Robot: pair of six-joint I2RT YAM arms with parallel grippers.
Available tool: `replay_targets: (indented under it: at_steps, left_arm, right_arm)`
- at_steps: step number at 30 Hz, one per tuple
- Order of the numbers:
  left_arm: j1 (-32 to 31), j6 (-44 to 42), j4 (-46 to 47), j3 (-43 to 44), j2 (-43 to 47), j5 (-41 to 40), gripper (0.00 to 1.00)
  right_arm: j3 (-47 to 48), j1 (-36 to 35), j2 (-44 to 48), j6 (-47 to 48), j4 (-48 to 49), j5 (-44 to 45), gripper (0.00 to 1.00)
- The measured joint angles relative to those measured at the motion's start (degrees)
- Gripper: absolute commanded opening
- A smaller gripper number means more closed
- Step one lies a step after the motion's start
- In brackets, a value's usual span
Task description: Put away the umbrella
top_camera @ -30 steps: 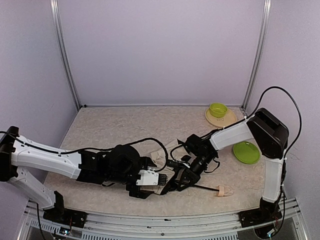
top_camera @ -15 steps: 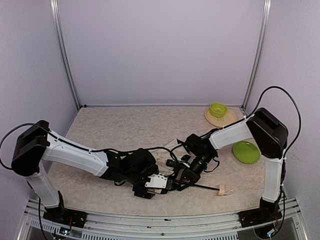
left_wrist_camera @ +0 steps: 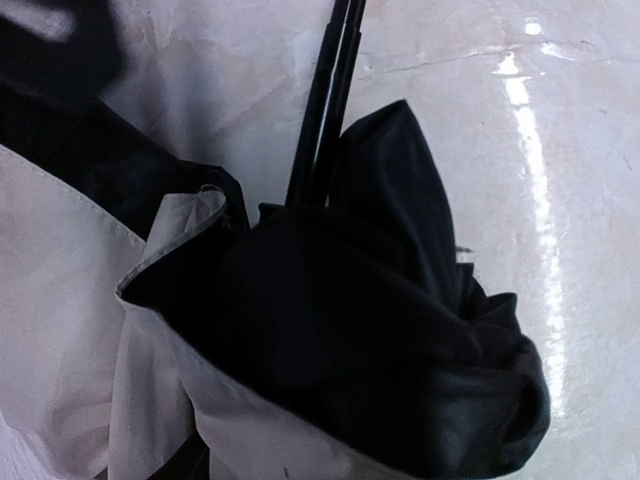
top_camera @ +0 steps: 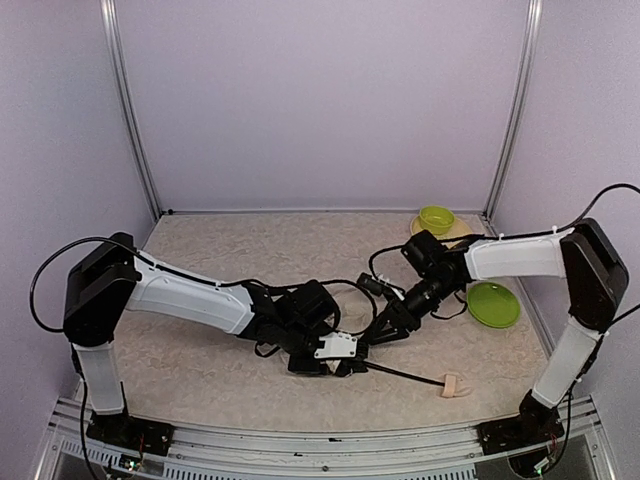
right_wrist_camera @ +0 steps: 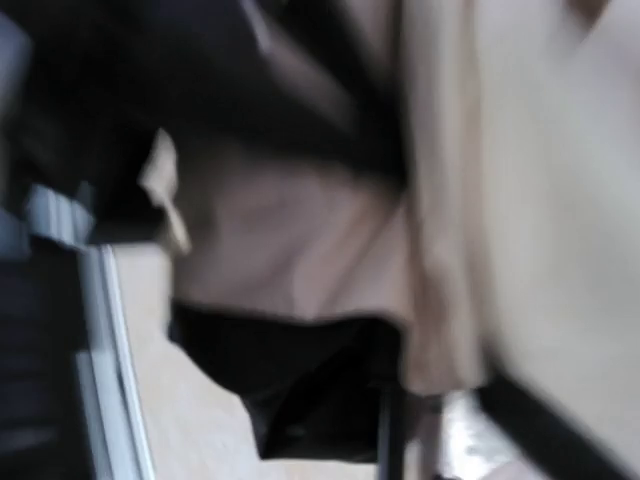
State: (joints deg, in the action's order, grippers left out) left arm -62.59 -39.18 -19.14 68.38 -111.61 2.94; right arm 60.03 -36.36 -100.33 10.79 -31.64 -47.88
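The umbrella (left_wrist_camera: 330, 340) lies bunched at 6 o'clock on the worktop (top_camera: 220, 260), between left gripper (top_camera: 333, 352) and right gripper (top_camera: 388, 328); I cannot tell whether either is spread or pinching. It is likely light, its fabric soft and slippery, so take the stiff shaft (top_camera: 405, 373).

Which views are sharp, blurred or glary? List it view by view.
Top external: evenly lit, sharp, only soft shadows. Left wrist: crisp on the cream-and-black fabric folding umbrella, with a bright glare streak down the glossy pale tabletop at right. Right wrist: heavily blurred throughout, fabric edges smeared.
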Motion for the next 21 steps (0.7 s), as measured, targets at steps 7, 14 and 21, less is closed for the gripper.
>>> replay_targets:
  at_steps: [7, 14, 21]
  left_arm:
    - [-4.4, 3.4, 7.1, -8.9, 5.3, -3.0, 0.55]
    - [-7.3, 5.3, 10.1, -12.1, 7.1, -6.2, 0.60]
    - [-8.3, 5.9, 11.6, -12.6, 7.2, -8.0, 0.58]
  right_arm:
    - [0.1, 6.4, 12.1, -3.6, 0.7, 8.3, 0.59]
    - [9.9, 8.2, 1.5, -9.5, 3.5, 20.5, 0.94]
    - [12.1, 7.8, -12.0, -10.2, 7.2, 17.6, 0.78]
